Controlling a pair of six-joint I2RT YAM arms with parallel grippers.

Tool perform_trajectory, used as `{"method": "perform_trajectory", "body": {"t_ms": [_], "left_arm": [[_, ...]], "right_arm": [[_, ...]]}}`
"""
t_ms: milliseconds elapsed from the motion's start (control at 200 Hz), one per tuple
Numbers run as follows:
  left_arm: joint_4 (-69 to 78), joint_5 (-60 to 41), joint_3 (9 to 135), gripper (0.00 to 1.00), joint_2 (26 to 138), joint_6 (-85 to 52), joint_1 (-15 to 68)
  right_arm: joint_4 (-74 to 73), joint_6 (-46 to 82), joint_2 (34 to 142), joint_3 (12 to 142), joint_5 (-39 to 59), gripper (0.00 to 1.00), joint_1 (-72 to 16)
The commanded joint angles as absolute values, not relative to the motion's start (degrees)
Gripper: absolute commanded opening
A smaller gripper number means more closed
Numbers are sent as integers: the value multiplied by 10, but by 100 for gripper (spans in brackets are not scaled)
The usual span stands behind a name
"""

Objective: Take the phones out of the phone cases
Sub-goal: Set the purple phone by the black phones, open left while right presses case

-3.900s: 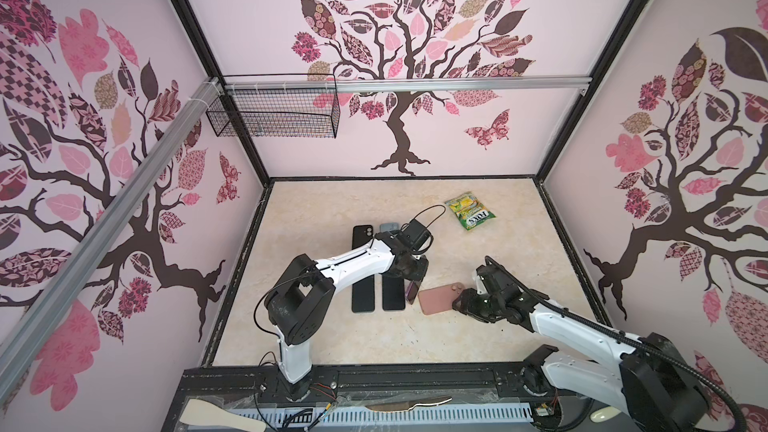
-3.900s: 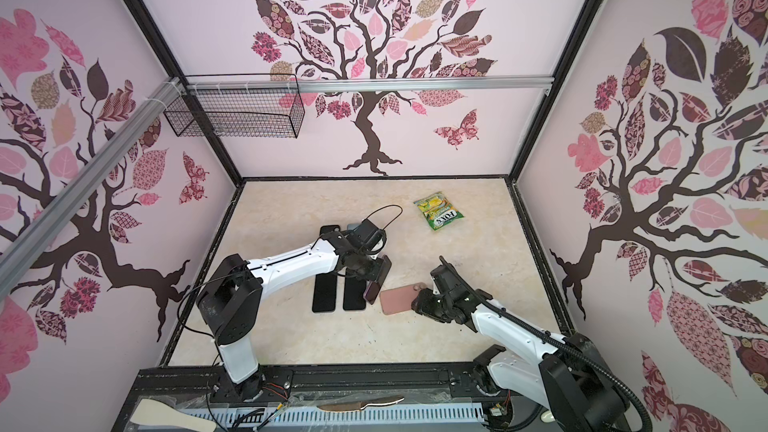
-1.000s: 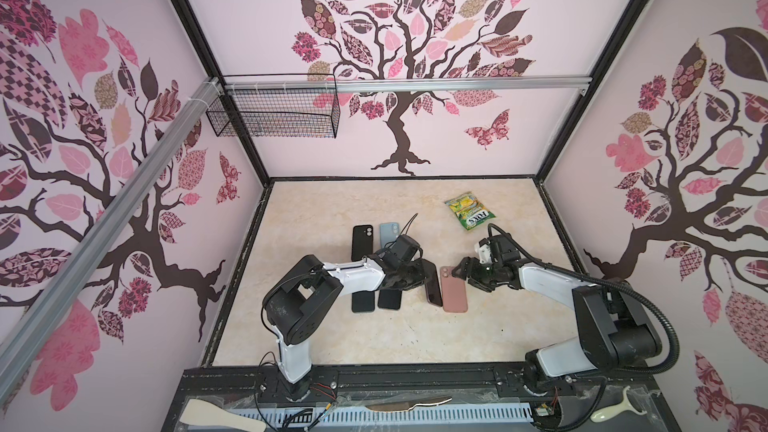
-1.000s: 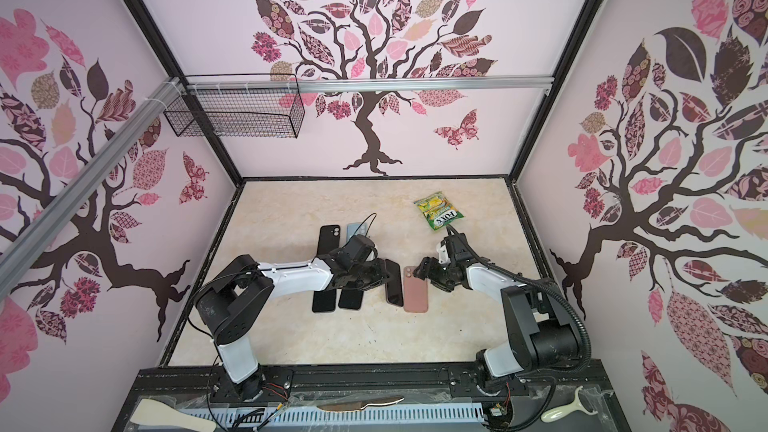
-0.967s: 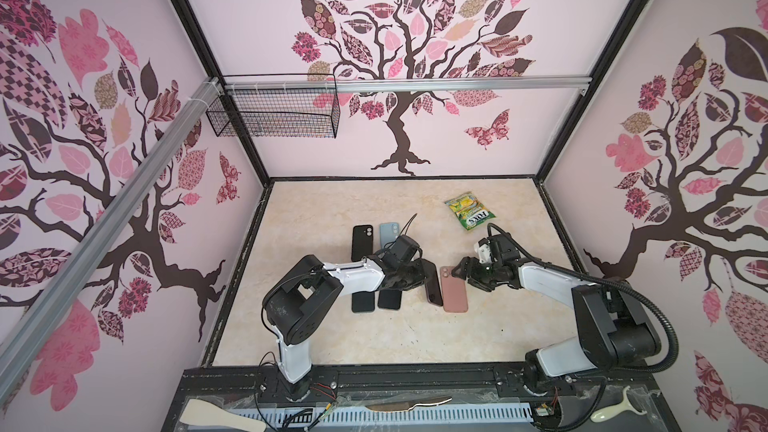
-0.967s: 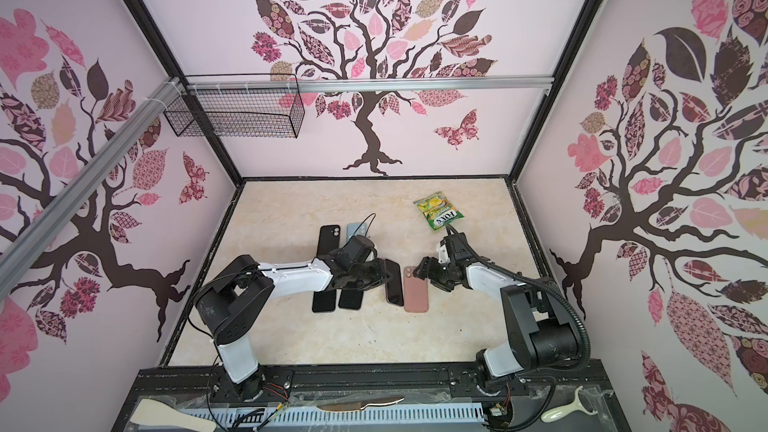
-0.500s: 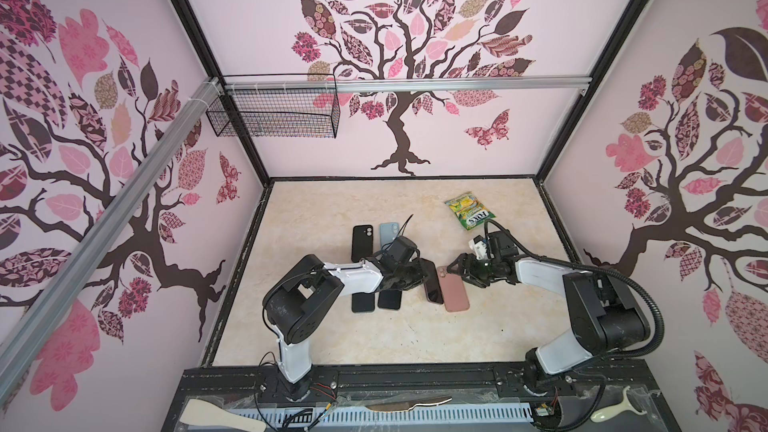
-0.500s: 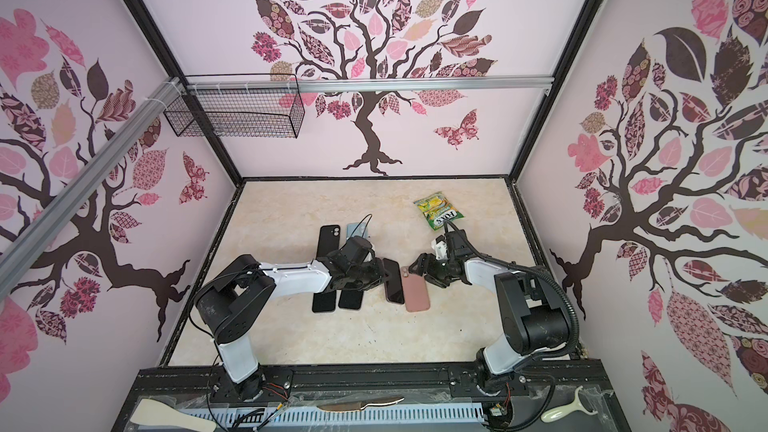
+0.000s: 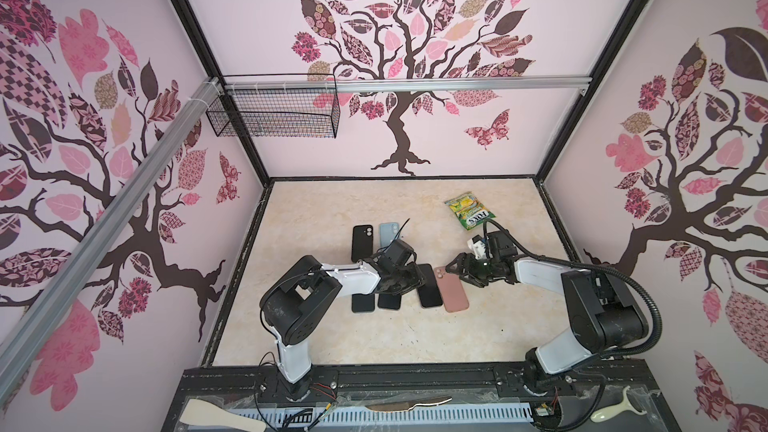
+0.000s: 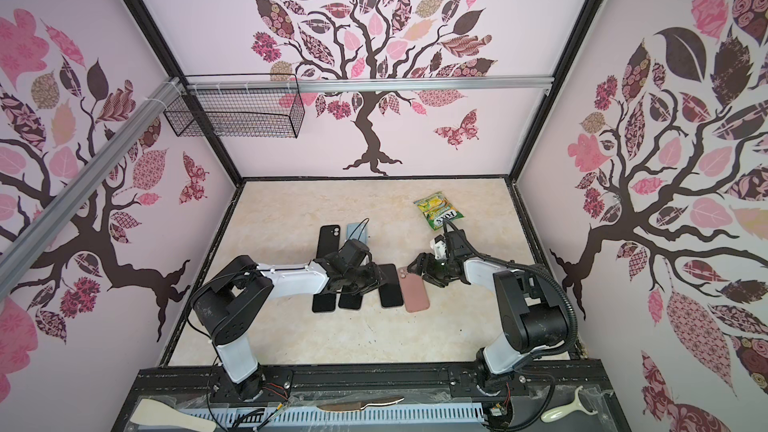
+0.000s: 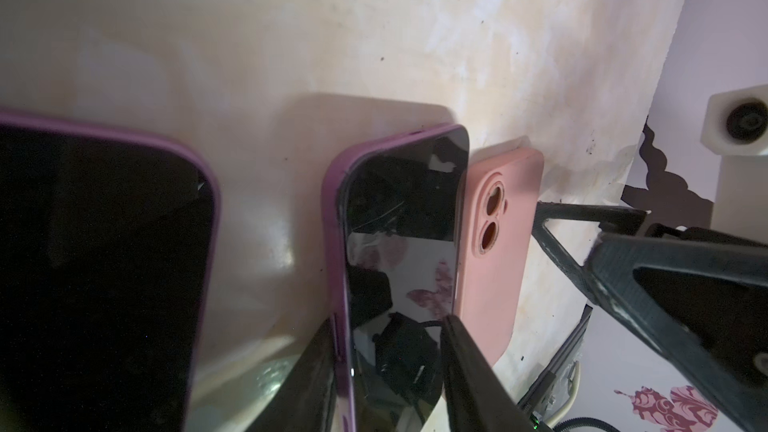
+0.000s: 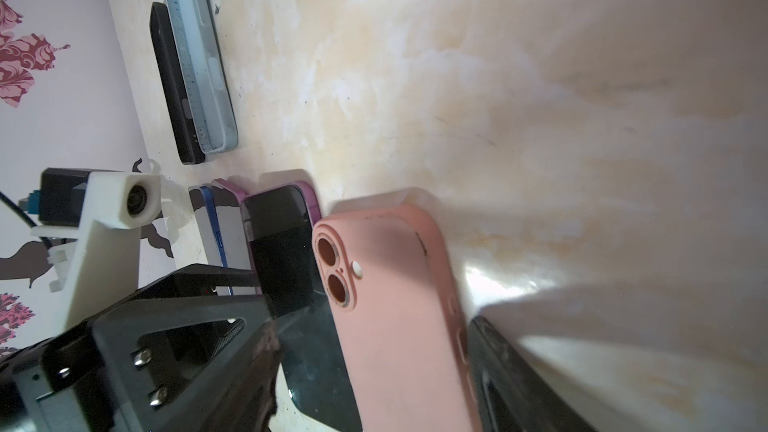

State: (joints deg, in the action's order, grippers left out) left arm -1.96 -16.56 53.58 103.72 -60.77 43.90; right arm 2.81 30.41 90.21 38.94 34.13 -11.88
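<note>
Centre of the table [image 9: 332, 209] in both top views, and the phone [image 9: 429, 290] lies flat, dark screen up, right beside the pink phone case [image 9: 454, 292] — out of it. In the left wrist view their long edges are touching or all but. The case lies back up, its two camera holes at its upper end in the frame. The left gripper [image 11: 388, 322] reaches in low from the left of the frame with its jaws apart. One finger [image 11: 316, 371] runs along the phone's purple edge and the other sits over the opposite side of the screen; whether either presses on the phone I cannot tell. The right gripper [image 9: 459, 275] comes in from the right of the frame to the case's camera end, jaws spread wider than the case. In the right wrist view one finger hangs over the phone's screen and the other sits at the case's outer edge, so it is not closed on it. Just left of the phone, two spare phones [image 9: 362, 303] lie side by side, partly under the left arm. Above them in the frame a black case [image 9: 361, 241] and a pale blue case [image 9: 388, 232] lie together. A green snack packet [image 9: 469, 211] sits at the table's upper right — well apart from the phones.
</note>
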Motion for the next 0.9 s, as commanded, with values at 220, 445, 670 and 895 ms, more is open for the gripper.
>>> {"method": "perform_trajectory", "body": {"t_ms": [220,445,670,895], "left_arm": [[-234,-3,592,52,960,-484,454],[-361,146,613,70,955,-441,486],[-347,147,604,88,952,-433,484],[-332,123,620,88,987,-415,477]], "right_arm": [[104,283,864,387,218,74,-126],[111,281,830,373,177,76,-170],[111,294,791,346,149,78,-190],[119,286,788,342,149,80,-190]]}}
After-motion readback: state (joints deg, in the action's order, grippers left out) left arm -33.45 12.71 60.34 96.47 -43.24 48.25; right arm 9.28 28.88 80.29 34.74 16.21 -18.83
